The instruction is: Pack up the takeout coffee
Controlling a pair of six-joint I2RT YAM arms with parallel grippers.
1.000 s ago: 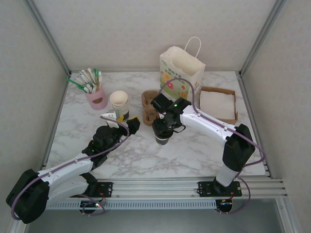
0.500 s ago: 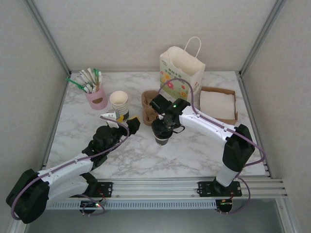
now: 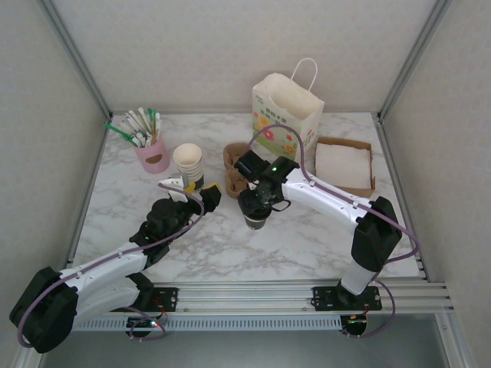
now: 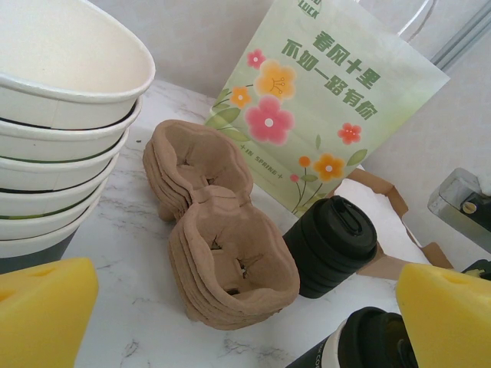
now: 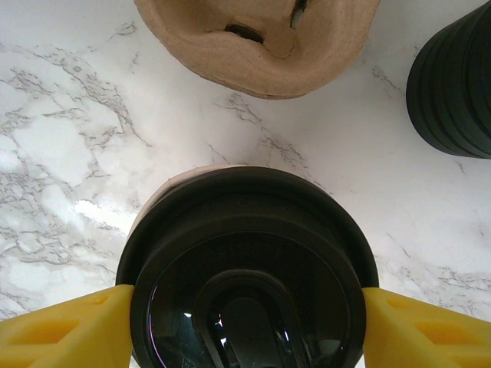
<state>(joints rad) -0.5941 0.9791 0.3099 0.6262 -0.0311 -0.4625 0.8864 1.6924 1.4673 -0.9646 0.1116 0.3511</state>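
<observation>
The takeout coffee (image 5: 245,268) probably handles light but crushable, with thin paper walls, a slick lid and perhaps liquid inside, so grip it upright at the stiff rim. It is a black cup with a cream band under a round black lid. It is near the tabletop's (image 5: 92,153) middle, just beside the pulp carriers (image 5: 257,38), with the right pincer (image 5: 247,322) clamped on its sides. The left pincer (image 4: 245,314) gapes empty.

The takeout coffee (image 5: 245,268) is a small black paper cup, upright, its round black lid pressed on, near the middle of the marble table (image 3: 307,238).
</observation>
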